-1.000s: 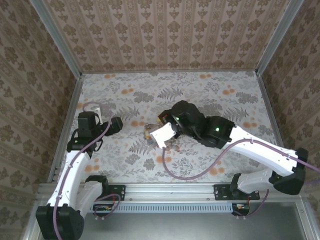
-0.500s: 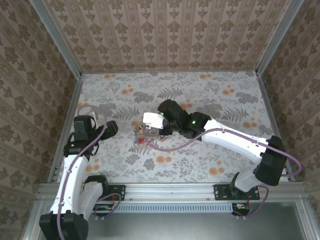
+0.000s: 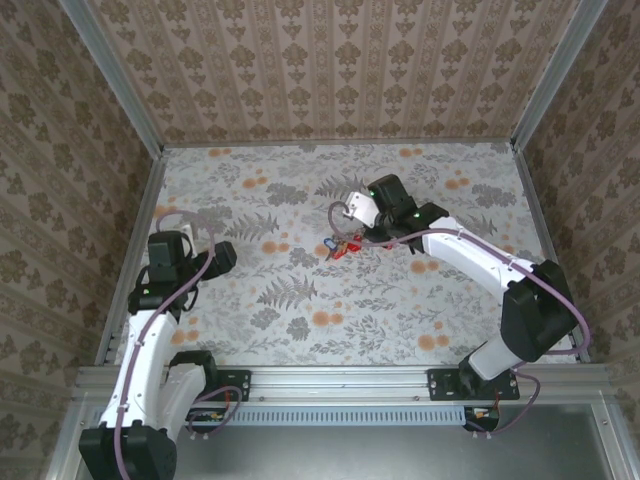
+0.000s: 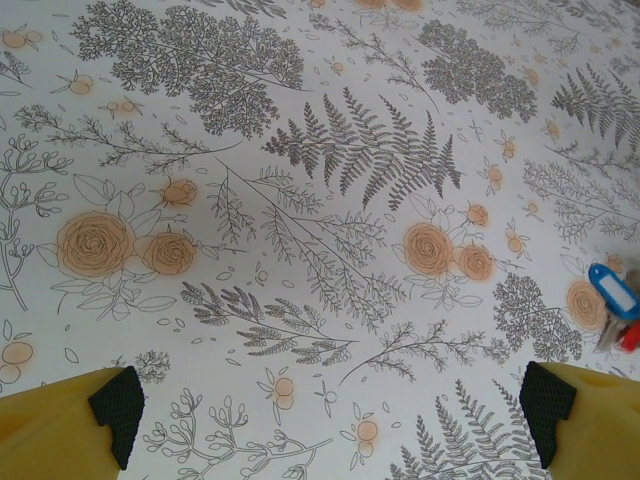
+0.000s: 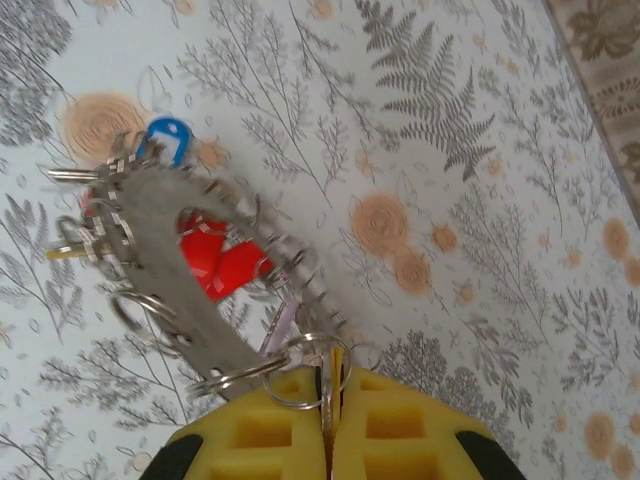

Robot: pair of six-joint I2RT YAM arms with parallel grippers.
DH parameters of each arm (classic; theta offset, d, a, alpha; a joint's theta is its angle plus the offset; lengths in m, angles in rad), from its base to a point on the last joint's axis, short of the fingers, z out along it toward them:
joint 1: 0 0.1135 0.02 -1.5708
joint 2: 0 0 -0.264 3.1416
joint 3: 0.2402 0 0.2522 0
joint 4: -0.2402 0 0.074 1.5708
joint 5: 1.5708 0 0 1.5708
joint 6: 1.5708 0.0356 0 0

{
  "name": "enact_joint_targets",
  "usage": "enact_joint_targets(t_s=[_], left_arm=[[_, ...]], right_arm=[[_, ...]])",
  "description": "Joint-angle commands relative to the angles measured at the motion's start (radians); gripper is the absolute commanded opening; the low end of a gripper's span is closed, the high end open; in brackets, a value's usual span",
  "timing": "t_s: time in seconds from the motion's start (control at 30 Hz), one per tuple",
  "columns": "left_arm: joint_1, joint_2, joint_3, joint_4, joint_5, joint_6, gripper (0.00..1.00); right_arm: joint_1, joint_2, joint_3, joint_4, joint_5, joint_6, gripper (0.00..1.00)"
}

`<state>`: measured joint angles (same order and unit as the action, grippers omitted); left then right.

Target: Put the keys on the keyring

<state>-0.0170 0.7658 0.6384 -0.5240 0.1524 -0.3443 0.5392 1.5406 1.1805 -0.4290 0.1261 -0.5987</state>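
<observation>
The right pincer (image 5: 328, 405) is yellow. Just above its tips the keyring (image 5: 150, 215) is silver-grey. Within the loop lie red keys (image 5: 215, 258), and at the end far from the pincer a blue key (image 5: 168, 138). The left pincer (image 4: 333, 400) is yellow with black pads (image 4: 118, 405). The table (image 4: 300, 150) under both is white, printed with grey ferns and orange roses. The walls (image 3: 330, 70) carry brown damask stripes.

light: bright, even, diffuse | shadows: faint, soft | right wrist: keyring (image 5: 150, 240) motion-blurred | left wrist, top: sharp
</observation>
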Motion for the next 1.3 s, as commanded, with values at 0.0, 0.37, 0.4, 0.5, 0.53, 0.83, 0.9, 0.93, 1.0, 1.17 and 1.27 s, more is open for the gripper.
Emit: enact_joint_targets(t_s=[0.0, 0.37, 0.4, 0.5, 0.53, 0.83, 0.9, 0.93, 1.0, 1.17, 1.27], left_arm=[[0.009, -0.041, -0.020, 0.012, -0.011, 0.022, 1.00], [0.013, -0.073, 0.012, -0.041, 0.032, 0.026, 1.00], [0.013, -0.071, 0.013, -0.039, 0.034, 0.021, 1.00], [0.013, -0.062, 0.013, -0.028, 0.041, 0.016, 1.00], [0.013, -0.059, 0.012, -0.025, 0.043, 0.015, 1.00], [0.015, -0.039, 0.007, -0.020, 0.041, 0.028, 1.00], [0.014, -0.039, 0.001, -0.016, 0.036, 0.024, 1.00], [0.015, -0.039, -0.001, -0.013, 0.037, 0.019, 1.00], [0.014, -0.039, -0.012, -0.003, 0.037, 0.006, 1.00], [0.014, -0.039, -0.032, 0.016, 0.036, -0.017, 1.00], [0.014, -0.040, -0.039, 0.021, 0.033, -0.023, 1.00]], right_arm=[[0.023, -0.010, 0.024, -0.037, -0.062, -0.019, 0.00], [0.319, -0.057, 0.268, -0.241, -0.075, 0.161, 0.00], [0.341, -0.052, 0.284, -0.230, -0.079, 0.217, 0.00], [0.370, -0.020, 0.308, -0.178, -0.143, 0.399, 0.00], [0.370, -0.007, 0.308, -0.159, -0.157, 0.444, 0.00], [0.372, 0.044, 0.152, 0.005, -0.205, 0.383, 0.00], [0.366, 0.047, 0.125, -0.011, -0.199, 0.336, 0.00], [0.364, 0.047, 0.115, -0.021, -0.198, 0.321, 0.00], [0.354, 0.038, 0.087, -0.035, -0.198, 0.289, 0.00], [0.313, -0.031, -0.027, -0.008, -0.238, 0.203, 0.00], [0.296, -0.082, -0.099, -0.005, -0.284, 0.132, 0.00]])
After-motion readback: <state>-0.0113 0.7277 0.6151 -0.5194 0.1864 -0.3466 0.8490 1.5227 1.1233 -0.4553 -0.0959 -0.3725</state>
